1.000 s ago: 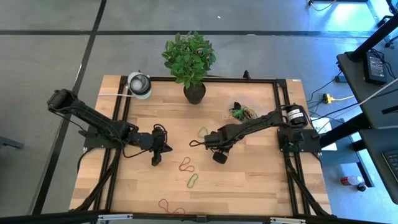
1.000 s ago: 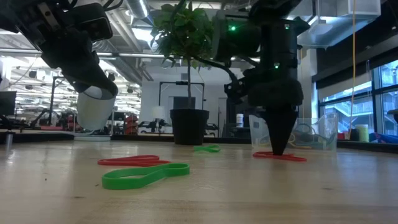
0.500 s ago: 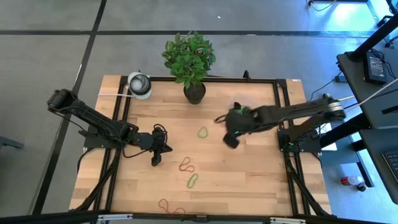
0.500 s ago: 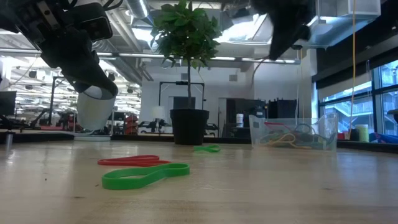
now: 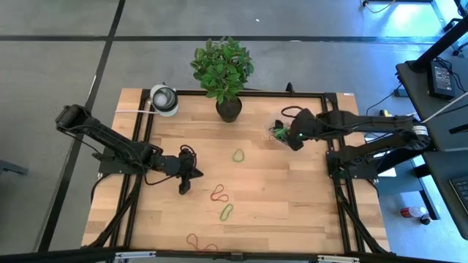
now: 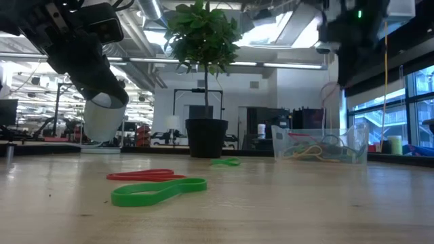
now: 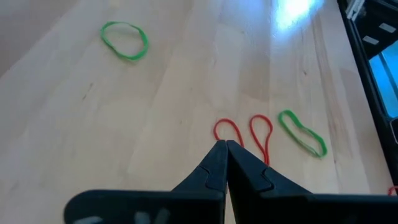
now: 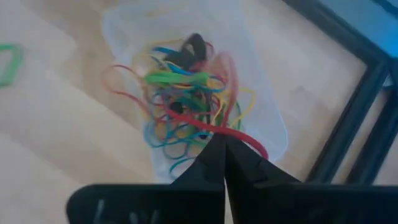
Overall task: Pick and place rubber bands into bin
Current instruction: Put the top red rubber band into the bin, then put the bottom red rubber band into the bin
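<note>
the wooden tabletop (image 5: 292, 197) is seen from above, with a round white-and-grey object (image 5: 164, 98) at its far left corner. the left hand (image 5: 184, 183) is held low over the left half of the tabletop; in the left wrist view its fingers (image 7: 214, 163) are pressed together with nothing between them. just ahead of the fingertips a twisted red rubber band (image 7: 249, 134) is laid flat, with a green rubber band (image 7: 302, 132) beside it and another green rubber band (image 7: 124, 40) well apart. in the high view a further red rubber band (image 5: 200, 242) is found near the front edge. a potted plant (image 5: 224, 71) in a black pot is placed at the middle of the far edge.

towards the right, the transparent bin (image 5: 279, 133) is set on the tabletop near the far right corner, and a tangled heap of rubber bands (image 8: 183, 109) in red, green, blue, yellow and black is held in it. the right hand (image 5: 295, 140) is poised over the bin; in the right wrist view its fingers (image 8: 214, 158) are closed, and a red band (image 8: 214, 129) is seen running to the fingertips, apparently pinched there. in the low view the bin (image 6: 320, 144) is shown beyond the red and green bands.
</note>
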`<control>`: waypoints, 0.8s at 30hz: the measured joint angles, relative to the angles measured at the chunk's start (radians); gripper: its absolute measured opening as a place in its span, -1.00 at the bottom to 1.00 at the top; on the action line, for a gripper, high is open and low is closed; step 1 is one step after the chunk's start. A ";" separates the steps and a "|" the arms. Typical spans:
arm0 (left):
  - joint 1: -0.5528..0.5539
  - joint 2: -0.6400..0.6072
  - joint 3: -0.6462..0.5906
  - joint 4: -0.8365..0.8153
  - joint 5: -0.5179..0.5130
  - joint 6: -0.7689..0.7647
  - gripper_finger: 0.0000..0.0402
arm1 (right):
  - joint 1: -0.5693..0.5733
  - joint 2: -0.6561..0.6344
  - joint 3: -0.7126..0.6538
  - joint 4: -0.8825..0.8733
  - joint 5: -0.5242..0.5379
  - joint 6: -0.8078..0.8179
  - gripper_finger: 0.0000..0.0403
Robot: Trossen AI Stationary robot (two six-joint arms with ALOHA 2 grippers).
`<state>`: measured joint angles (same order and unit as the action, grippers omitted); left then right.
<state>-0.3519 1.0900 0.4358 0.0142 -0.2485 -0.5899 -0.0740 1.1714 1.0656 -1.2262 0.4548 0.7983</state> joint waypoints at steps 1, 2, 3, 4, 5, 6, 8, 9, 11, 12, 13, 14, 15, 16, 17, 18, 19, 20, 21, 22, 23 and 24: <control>0.000 0.000 0.000 0.003 -0.006 0.000 -0.99 | -0.020 -0.007 -0.040 0.035 -0.001 -0.014 -1.00; 0.000 0.000 0.000 0.008 -0.015 0.001 -0.99 | -0.038 -0.011 -0.083 0.077 -0.008 -0.018 -1.00; 0.000 0.000 0.000 0.013 -0.022 0.001 -0.99 | -0.055 -0.012 -0.123 0.117 -0.021 -0.018 -1.00; 0.001 0.000 0.000 0.016 -0.028 0.001 -0.99 | -0.071 -0.013 -0.159 0.153 -0.040 -0.018 -1.00; 0.002 0.000 0.000 0.017 -0.031 0.001 -0.99 | -0.085 -0.014 -0.192 0.184 -0.058 -0.018 -0.99; 0.004 0.000 0.000 0.017 -0.031 0.001 -0.99 | -0.094 -0.015 -0.221 0.213 -0.075 -0.018 -0.99; 0.010 0.000 0.000 0.018 -0.031 0.001 -0.99 | -0.109 -0.014 -0.268 0.258 -0.107 -0.012 -0.95; 0.013 0.000 0.000 0.018 -0.031 0.001 -0.99 | -0.113 -0.014 -0.284 0.272 -0.113 0.002 -0.93; 0.019 0.000 0.000 0.019 -0.032 0.000 -0.99 | -0.118 -0.014 -0.300 0.279 -0.114 0.031 -0.87; 0.022 0.000 0.000 0.020 -0.039 0.000 -0.99 | -0.120 -0.014 -0.302 0.276 -0.115 0.033 -0.85; 0.025 0.000 0.000 0.021 -0.050 -0.001 -0.99 | -0.120 -0.015 -0.302 0.278 -0.114 0.033 -0.82; 0.027 0.000 0.000 0.021 -0.060 -0.001 -0.99 | -0.120 -0.015 -0.299 0.278 -0.112 0.033 -0.79; 0.030 0.000 0.000 0.022 -0.069 -0.005 -0.99 | -0.120 -0.015 -0.296 0.277 -0.112 0.032 -0.76; 0.034 0.000 0.000 0.027 -0.074 -0.007 -0.99 | -0.120 -0.016 -0.292 0.278 -0.112 0.031 -0.72; 0.039 0.000 0.000 0.031 -0.073 -0.007 -0.99 | -0.120 -0.019 -0.288 0.277 -0.111 0.030 -0.69; 0.043 0.000 0.000 0.034 -0.072 0.001 -0.98 | -0.120 -0.021 -0.283 0.277 -0.111 0.030 -0.66; 0.047 0.000 0.001 0.034 -0.068 0.018 -0.96 | -0.120 -0.022 -0.278 0.277 -0.111 0.030 -0.63; 0.049 0.000 0.003 0.033 -0.060 0.040 -0.95 | -0.120 -0.024 -0.274 0.275 -0.111 0.028 -0.60; 0.049 0.000 0.010 0.026 -0.050 0.067 -0.94 | -0.120 -0.027 -0.267 0.271 -0.112 0.027 -0.57; 0.049 0.000 0.022 0.016 -0.037 0.095 -0.93 | -0.120 -0.032 -0.259 0.271 -0.114 0.019 -0.55; 0.046 0.000 0.041 0.000 -0.029 0.123 -0.92 | -0.120 -0.036 -0.250 0.272 -0.118 0.006 -0.53; 0.041 0.003 0.067 -0.026 -0.019 0.151 -0.92 | -0.120 -0.040 -0.240 0.272 -0.123 -0.004 -0.51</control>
<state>-0.3106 1.0931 0.5028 -0.0121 -0.2676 -0.4393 -0.1936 1.1316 0.8253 -0.9546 0.3314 0.7946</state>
